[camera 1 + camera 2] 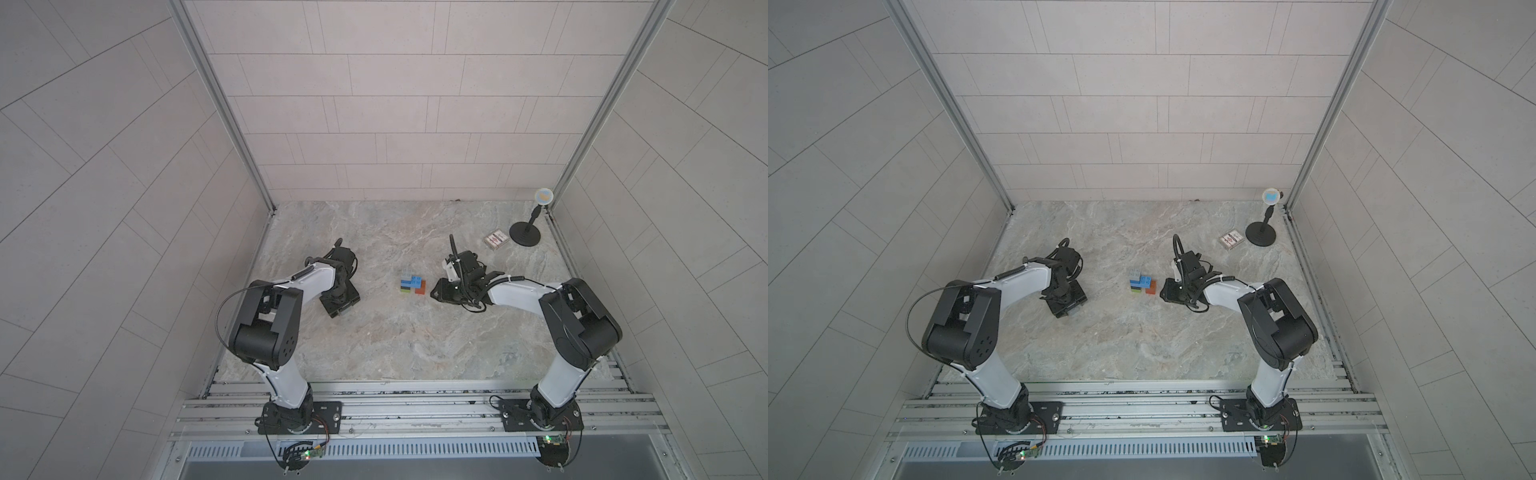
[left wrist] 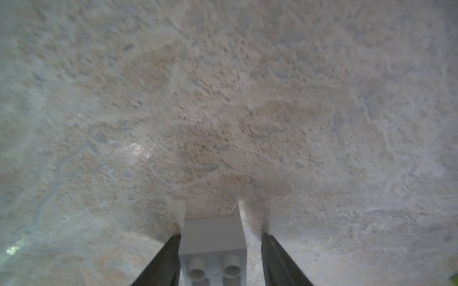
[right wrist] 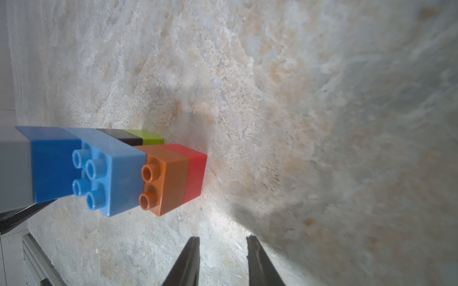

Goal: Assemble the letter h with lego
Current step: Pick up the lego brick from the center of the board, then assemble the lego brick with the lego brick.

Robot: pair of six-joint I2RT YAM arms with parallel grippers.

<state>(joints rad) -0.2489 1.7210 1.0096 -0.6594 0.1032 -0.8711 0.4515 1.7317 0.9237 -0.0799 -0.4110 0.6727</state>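
Left hand: my left hand [image 2: 220,235] points down at the tabletop [image 1: 374,340]. It is left of the letter h [image 1: 411,284] and well apart from it, with its jaws parted fairly wide.
Loose grey brick: the loose grey brick [image 2: 213,237] sits between my left fingers, studs toward the wrist camera. One finger [image 2: 168,262] touches its side and the other stands off with a clear gap, so I am around it but not clamped on it.
Right hand: my right hand [image 3: 223,237] lies low over the tabletop, just right of the letter h. Its tips aim toward the letter without touching, the gap between them is narrow, and nothing is in it.
Letter h: it stands upright near the middle of the tabletop, between my two hands and nearer the right one.
Tall column: the lime brick [image 3: 146,138] is at the foot and the black brick [image 3: 121,136] sits on it. Above comes the long light blue brick [image 3: 119,173], then the blue brick [image 3: 54,168], with the top grey brick [image 3: 14,173] highest.
Short leg: the red brick [image 3: 197,170] is on the tabletop to the right of the lime brick. The orange brick [image 3: 168,178] sits on it, under the light blue brick's right end, with two orange studs showing.
Far right corner: a patterned box [image 1: 496,240] lies flat just beside a black stand [image 1: 525,235], well apart from the bricks.
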